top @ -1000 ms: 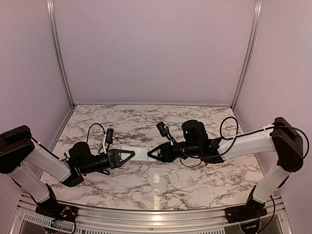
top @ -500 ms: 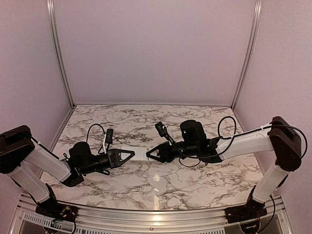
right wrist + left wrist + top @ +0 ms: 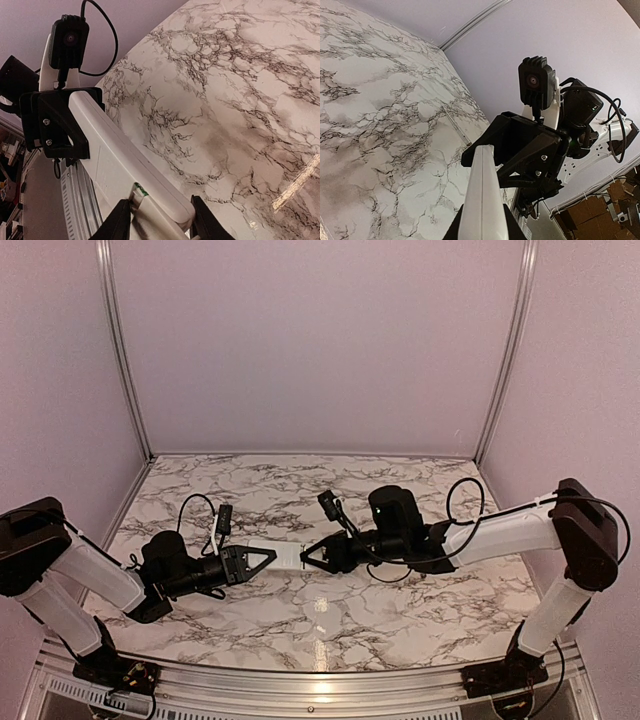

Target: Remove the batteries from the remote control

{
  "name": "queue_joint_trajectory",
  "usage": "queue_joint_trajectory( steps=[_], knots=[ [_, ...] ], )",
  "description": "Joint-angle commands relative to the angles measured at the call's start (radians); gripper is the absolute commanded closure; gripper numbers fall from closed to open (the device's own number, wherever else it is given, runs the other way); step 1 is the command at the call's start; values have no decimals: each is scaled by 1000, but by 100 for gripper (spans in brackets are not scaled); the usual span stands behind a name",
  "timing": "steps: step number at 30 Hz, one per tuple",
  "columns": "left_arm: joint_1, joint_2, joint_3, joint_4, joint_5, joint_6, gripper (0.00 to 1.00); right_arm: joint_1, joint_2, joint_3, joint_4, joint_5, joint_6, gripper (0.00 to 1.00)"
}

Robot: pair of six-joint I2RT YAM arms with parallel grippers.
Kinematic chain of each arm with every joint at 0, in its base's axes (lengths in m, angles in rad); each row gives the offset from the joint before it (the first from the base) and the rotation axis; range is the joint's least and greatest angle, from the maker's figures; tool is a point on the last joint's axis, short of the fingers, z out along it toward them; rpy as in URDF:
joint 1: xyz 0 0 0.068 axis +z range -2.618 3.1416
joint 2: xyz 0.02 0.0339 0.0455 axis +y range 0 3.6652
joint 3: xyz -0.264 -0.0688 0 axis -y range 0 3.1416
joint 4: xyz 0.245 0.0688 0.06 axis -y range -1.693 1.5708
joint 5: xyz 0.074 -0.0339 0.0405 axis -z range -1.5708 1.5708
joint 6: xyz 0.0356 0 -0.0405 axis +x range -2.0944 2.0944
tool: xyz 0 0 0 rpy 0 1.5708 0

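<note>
The white remote control (image 3: 288,554) hangs above the table, held at both ends between my two grippers. My left gripper (image 3: 266,558) is shut on its left end; in the left wrist view the remote (image 3: 482,195) runs out from between the fingers (image 3: 451,231). My right gripper (image 3: 310,556) is shut on its right end. In the right wrist view the remote (image 3: 115,155) shows a small gap with a green edge (image 3: 138,190) where the back panel meets the body, next to my right gripper (image 3: 160,222). The batteries are hidden.
A thin pale streak of reflected light lies on the marble table (image 3: 400,610) below the remote. Purple walls with metal posts (image 3: 120,350) close in the back and sides. A metal rail (image 3: 300,680) runs along the near edge.
My right gripper and arm have shifted slightly to the left, towards the left gripper. The left arm has stayed still. Both keep their hold on the remote.
</note>
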Motion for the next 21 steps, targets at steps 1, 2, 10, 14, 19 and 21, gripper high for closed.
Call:
queue_joint_trajectory(
  steps=[1,2,10,14,19,21],
  knots=[
    [-12,-36,18,5,22,20,100,8,25,50,-21,25,-18,62],
    [-11,-51,16,-8,15,26,100,10,22,49,-22,25,-18,62],
    [-11,-117,4,-105,-60,62,100,10,29,53,-28,24,-19,66],
    [-11,-130,3,-128,-81,69,100,8,31,55,-32,24,-19,66],
    [-11,-152,-2,-158,-110,78,100,9,32,56,-34,22,-20,67],
    [-11,-165,-5,-171,-123,81,100,9,32,57,-35,21,-18,67]
  ],
)
